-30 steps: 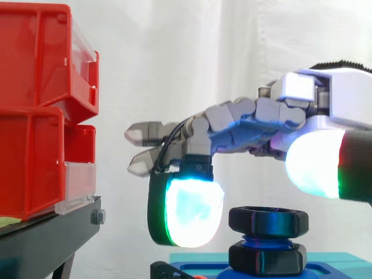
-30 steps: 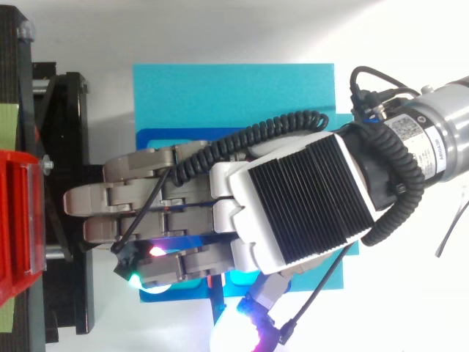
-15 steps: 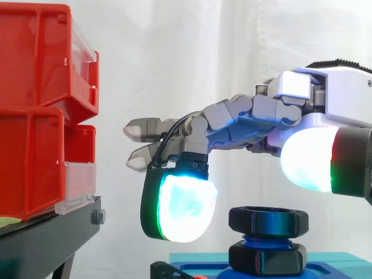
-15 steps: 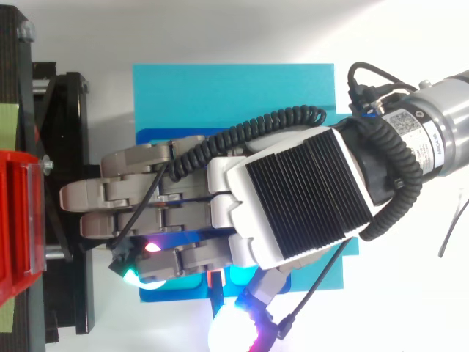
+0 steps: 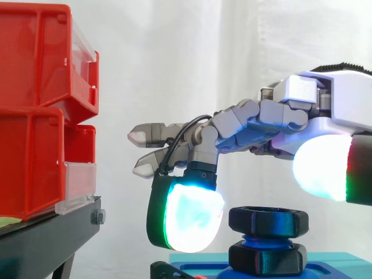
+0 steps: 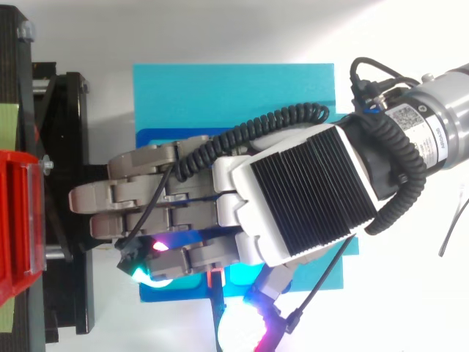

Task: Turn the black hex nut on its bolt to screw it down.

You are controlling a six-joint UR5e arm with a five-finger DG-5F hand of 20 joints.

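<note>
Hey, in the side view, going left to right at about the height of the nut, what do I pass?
red bins → glowing fingertip of the hand → black hex nut

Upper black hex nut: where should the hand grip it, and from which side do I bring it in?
Pinch the upper black hex nut across two opposite side flats, coming down from above. It sits level on the upright blue bolt, sides free, with the lower nut close beneath. The open hand hangs above it, one glowing pad beside it.
</note>
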